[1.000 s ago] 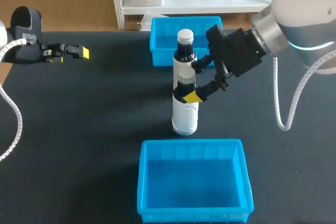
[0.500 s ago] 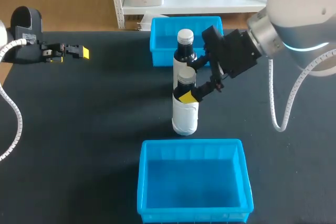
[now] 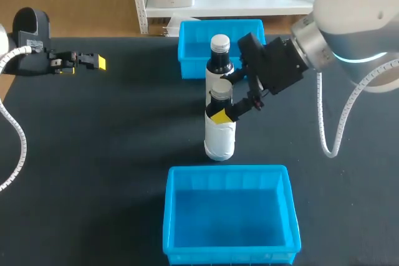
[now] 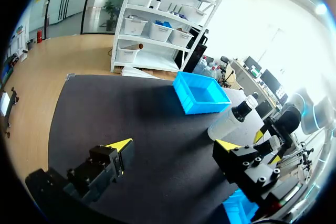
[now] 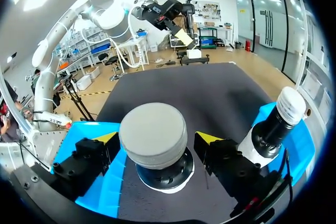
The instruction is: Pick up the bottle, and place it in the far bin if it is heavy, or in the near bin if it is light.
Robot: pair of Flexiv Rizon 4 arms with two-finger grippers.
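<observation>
The bottle, white-bodied with a dark neck and a grey cap, is stood upright on the black table. It lies roughly midway between the near bin and the far bin, so that either bin can be reached once its weight has been judged. Its long axis is held vertical, with the cap pointed straight up and the base set flat on the table. The neck just below the cap is straddled by the right gripper, brought in from the right side. Its yellow-tipped fingers are seen spread on either side of the neck with a gap left on each side, so nothing is yet grasped. The neck is probably chosen because it is narrow and because the shoulder and cap would keep the bottle from slipping during a lift. A second bottle of the same kind is stood upright just behind the first, in front of the far bin and close to the gripper. The left gripper is kept well apart at the table's left edge, fingers spread and empty, presumably so that the path to both bins is left unobstructed.
</observation>
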